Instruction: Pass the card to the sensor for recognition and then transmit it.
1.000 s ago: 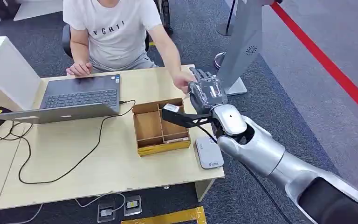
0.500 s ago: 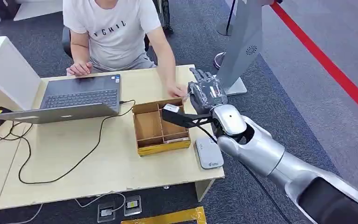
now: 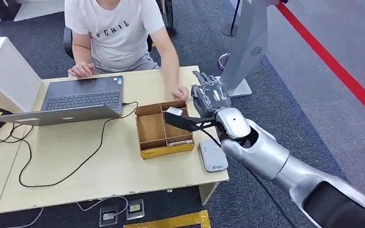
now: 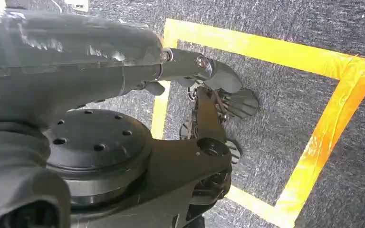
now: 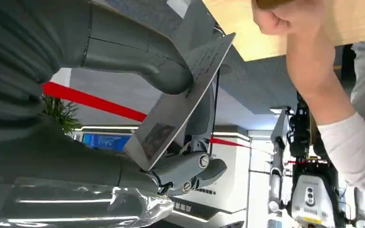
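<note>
Grey card [image 5: 180,102] pinched between thumb and fingers of the right hand [image 3: 210,95], held above the bench [image 3: 76,161] edge beside a person's fist [image 3: 178,91], cardboard tray [image 3: 163,129] and white sensor [image 3: 212,155] nearby, left hand open and empty.

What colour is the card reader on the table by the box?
Light grey-white card reader, with a small blue mark at its near edge; clearest in the head view.

The right arm [image 3: 266,156] reaches forward and up, its right hand [image 3: 210,95] raised with the back turned to the head camera. Thumb [image 5: 138,50] and fingers [image 5: 190,168] appear pinched together. The left arm [image 4: 71,71] hangs down.
</note>
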Robot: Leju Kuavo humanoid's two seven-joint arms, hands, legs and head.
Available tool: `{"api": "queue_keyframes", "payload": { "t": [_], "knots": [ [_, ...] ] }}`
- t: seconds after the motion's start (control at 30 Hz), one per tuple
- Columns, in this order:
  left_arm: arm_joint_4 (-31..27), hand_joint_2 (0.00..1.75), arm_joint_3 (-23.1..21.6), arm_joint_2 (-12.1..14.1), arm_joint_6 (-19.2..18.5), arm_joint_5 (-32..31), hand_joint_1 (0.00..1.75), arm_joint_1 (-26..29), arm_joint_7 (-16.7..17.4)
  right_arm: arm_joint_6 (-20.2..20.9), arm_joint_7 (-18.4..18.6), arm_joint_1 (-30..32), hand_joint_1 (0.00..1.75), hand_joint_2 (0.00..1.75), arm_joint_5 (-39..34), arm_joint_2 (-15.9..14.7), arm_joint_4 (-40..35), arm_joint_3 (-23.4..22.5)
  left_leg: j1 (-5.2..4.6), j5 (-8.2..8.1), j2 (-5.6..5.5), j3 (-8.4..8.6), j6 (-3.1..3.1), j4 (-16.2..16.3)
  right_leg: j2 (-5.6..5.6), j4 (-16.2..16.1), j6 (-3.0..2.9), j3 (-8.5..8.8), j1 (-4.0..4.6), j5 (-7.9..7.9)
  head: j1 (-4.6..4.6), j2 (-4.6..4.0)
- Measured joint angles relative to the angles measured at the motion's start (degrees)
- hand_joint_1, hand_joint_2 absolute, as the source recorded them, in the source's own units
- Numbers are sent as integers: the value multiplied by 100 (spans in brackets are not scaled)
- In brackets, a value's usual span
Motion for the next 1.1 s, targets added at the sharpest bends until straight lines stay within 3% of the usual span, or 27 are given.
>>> {"api": "queue_keyframes", "payload": {
  "t": [0.4,1.1],
  "knots": [
    [0,0,2,0,11,61,0,3,0,22,35,469,175,175,-9,-280,24,-251,0,0,1,1,0,1,3,0,0,0,0,1,0,0],
    [0,0,2,2,22,48,0,3,0,116,116,548,175,175,9,-415,-15,-354,0,0,6,2,0,1,5,0,-3,0,0,2,0,0]
  ]
}}
